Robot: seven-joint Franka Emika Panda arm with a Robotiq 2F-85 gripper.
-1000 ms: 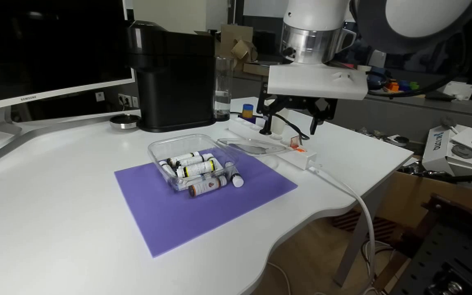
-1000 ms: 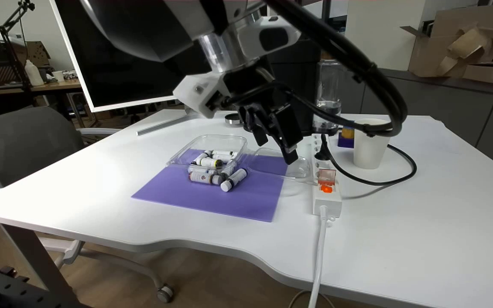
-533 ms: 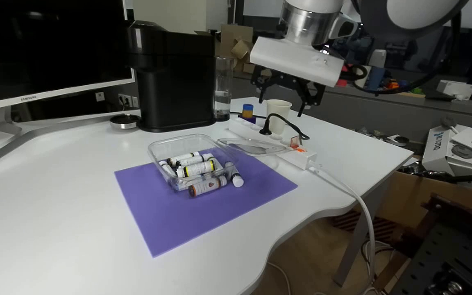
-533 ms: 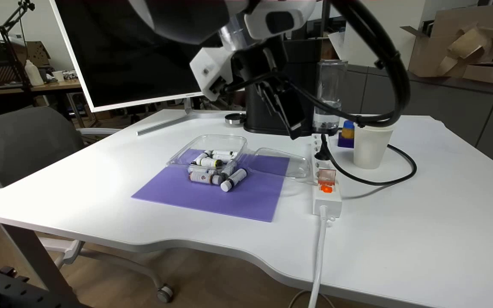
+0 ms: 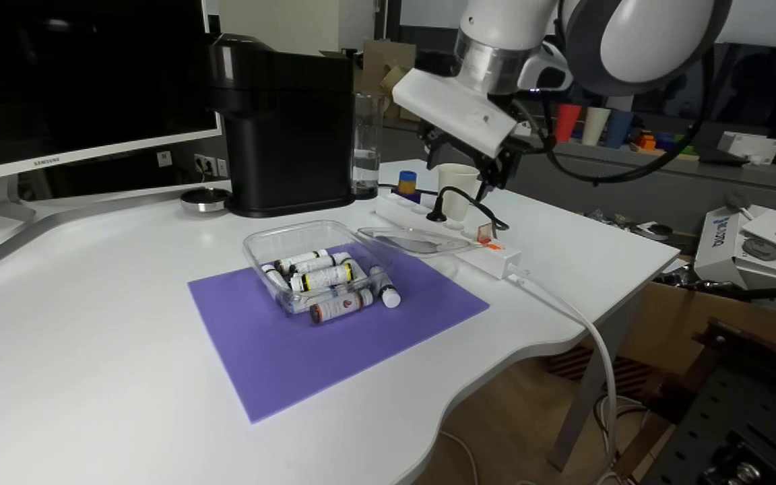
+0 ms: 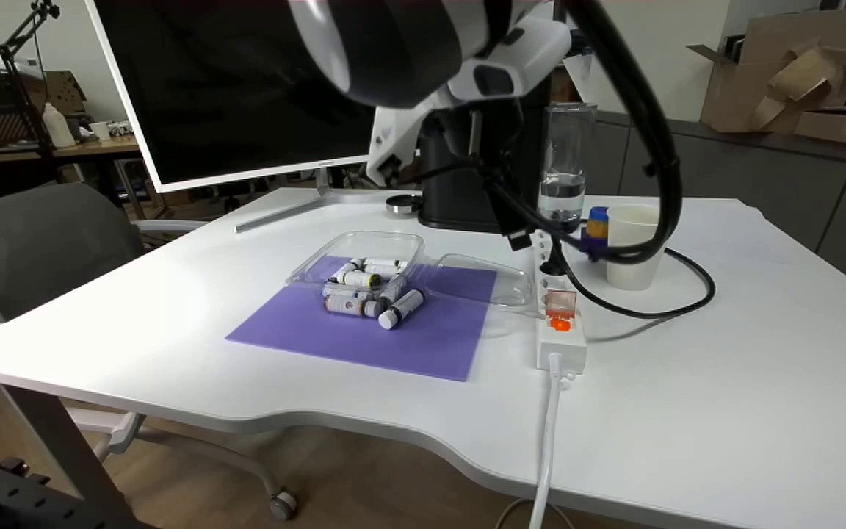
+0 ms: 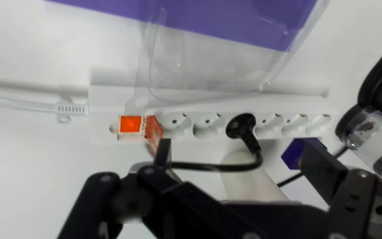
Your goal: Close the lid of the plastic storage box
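The clear plastic storage box (image 5: 294,234) stands on the purple mat with several small white-and-dark bottles in it. It also shows in an exterior view (image 6: 386,236). Its transparent lid (image 5: 422,241) is folded open, flat, away from the box; its outer edge lies over the white power strip. The lid also shows in an exterior view (image 6: 478,283) and the wrist view (image 7: 211,63). My gripper (image 5: 457,178) is open and empty, tilted, above the table beyond the strip, near the paper cup. In the wrist view my gripper (image 7: 237,151) is apart from the lid; the box body is out of view there.
The power strip (image 7: 211,99) carries a black plug (image 7: 241,126) and a raised orange switch cover. A paper cup (image 6: 632,257) and a purple-orange-blue block (image 5: 407,183) stand behind it. A black appliance (image 5: 287,135) stands at the back. Two bottles lie beside the box on the purple mat (image 5: 307,364).
My gripper has risen from just over the power strip and lid, moved back and tilted. The box, lid and bottles have not moved.
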